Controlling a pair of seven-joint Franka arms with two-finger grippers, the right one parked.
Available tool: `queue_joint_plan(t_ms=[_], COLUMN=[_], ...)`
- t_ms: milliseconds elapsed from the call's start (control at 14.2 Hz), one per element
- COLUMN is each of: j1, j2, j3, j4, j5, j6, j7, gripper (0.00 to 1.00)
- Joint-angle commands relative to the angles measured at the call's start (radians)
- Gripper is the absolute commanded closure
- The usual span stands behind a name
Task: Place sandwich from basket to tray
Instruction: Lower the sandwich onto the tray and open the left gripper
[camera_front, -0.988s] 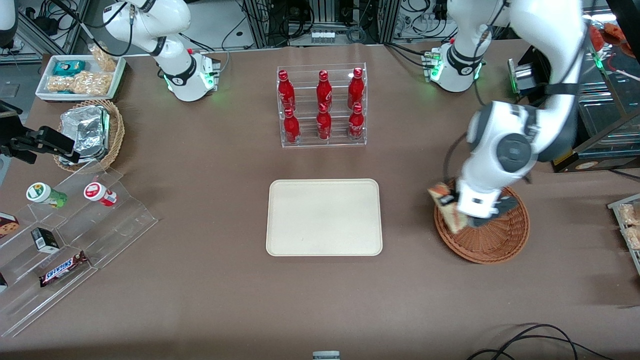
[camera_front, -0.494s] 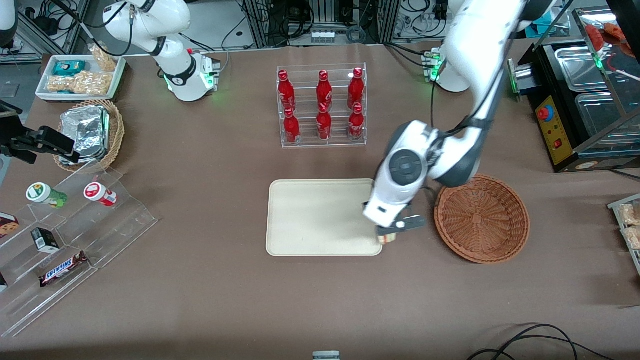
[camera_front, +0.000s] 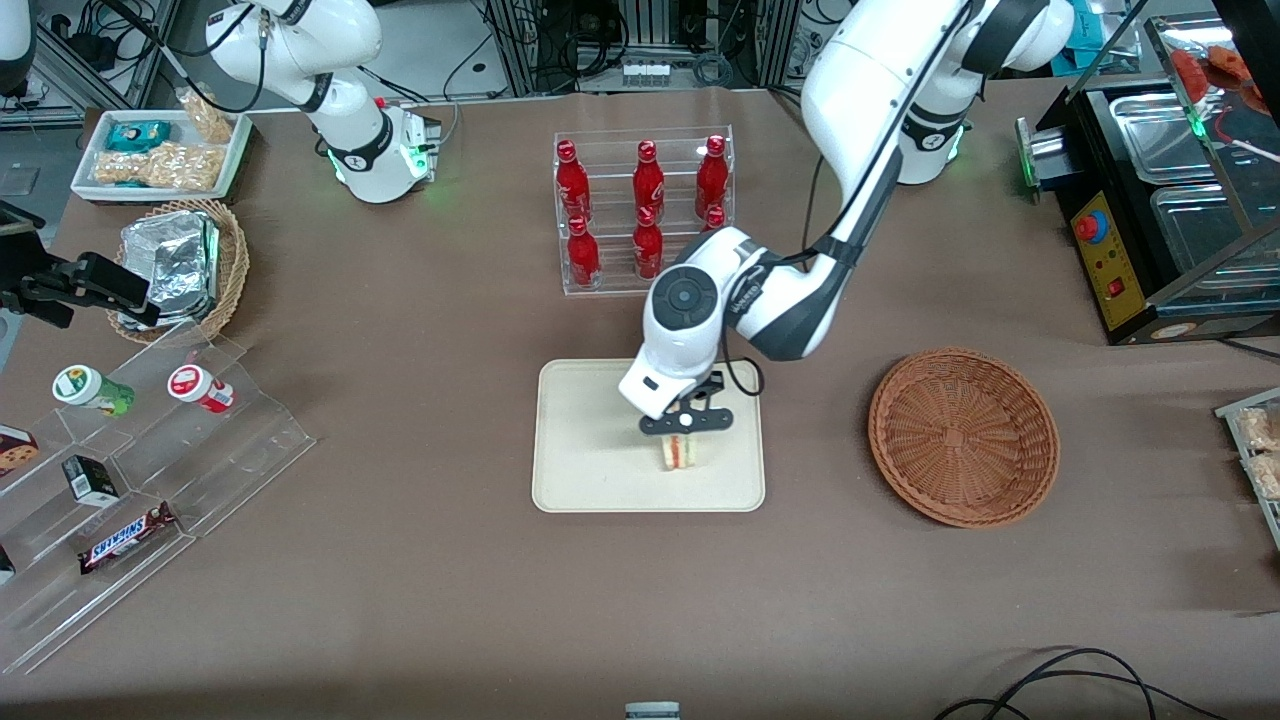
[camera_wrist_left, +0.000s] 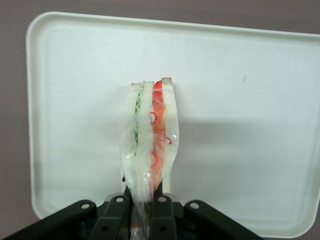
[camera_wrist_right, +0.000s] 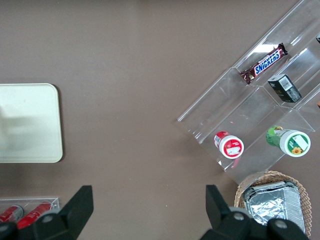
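Note:
My left gripper (camera_front: 681, 432) is shut on the sandwich (camera_front: 678, 452), a wrapped wedge of white bread with red and green filling. It holds the sandwich over the cream tray (camera_front: 590, 440), on the part nearer the basket. In the left wrist view the sandwich (camera_wrist_left: 149, 135) hangs edge-on between the black fingers (camera_wrist_left: 116, 220), with the tray (camera_wrist_left: 250, 100) beneath it. I cannot tell whether the sandwich touches the tray. The reddish-brown wicker basket (camera_front: 963, 436) stands empty beside the tray, toward the working arm's end of the table.
A clear rack of red bottles (camera_front: 645, 210) stands farther from the front camera than the tray, close to my arm. Toward the parked arm's end are a clear stepped stand (camera_front: 130, 470) with snacks, a small wicker basket of foil packs (camera_front: 180, 265) and a white snack tray (camera_front: 160, 155).
My gripper has carried the sandwich from the basket, past the tray's edge, to a spot over the tray. The basket is now empty.

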Motion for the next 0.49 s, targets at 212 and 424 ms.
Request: queue_joint_plan(t_ms=[212,424], j1=[-0.03,-0.033], j2=[0.058,0.05], j3=[0.015,0.016], j4=[0.03,0.022], j5=[-0.006,0.007], j6=[0.077,0.103], j7=[-0.048,-0.068], gripper=[0.77,0.0])
